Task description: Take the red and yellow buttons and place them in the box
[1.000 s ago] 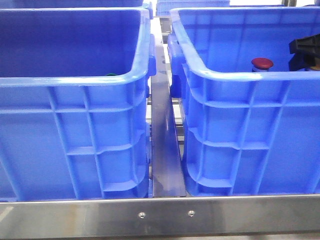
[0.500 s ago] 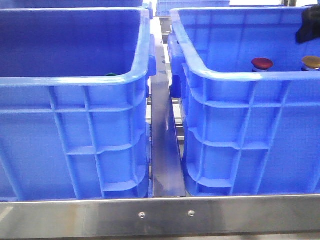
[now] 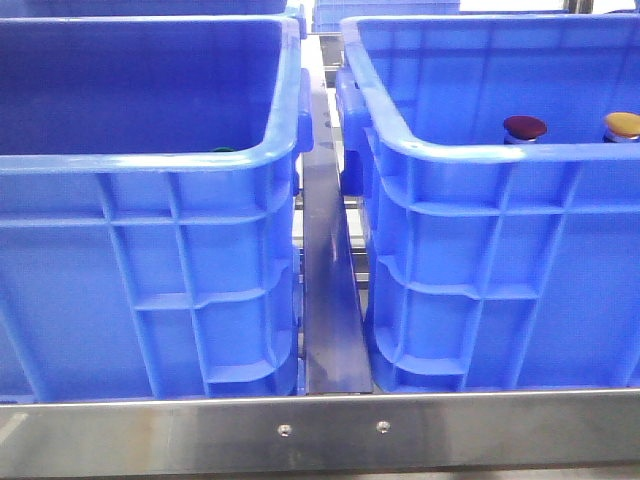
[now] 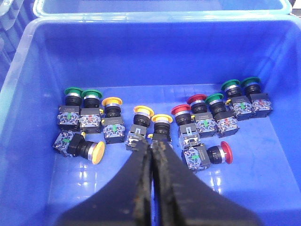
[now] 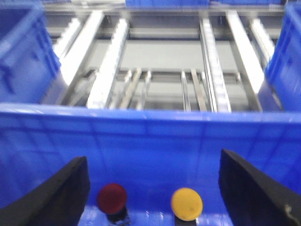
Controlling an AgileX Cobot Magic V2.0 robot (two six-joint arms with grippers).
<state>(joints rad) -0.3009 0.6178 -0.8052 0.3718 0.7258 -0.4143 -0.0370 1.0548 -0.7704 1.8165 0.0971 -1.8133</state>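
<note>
Standing side by side in the right box (image 3: 470,150): red button (image 3: 524,127), yellow button (image 3: 621,124).
The right pincer (image 5: 153,188) is spread wide, empty; the left pincer (image 4: 151,155) is closed on nothing.

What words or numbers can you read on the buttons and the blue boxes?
None can be read.
The buttons in the left crate have small labels on their grey bodies with green or red marks, too small to read.
The red button, the yellow button and their crate show no writing.
</note>
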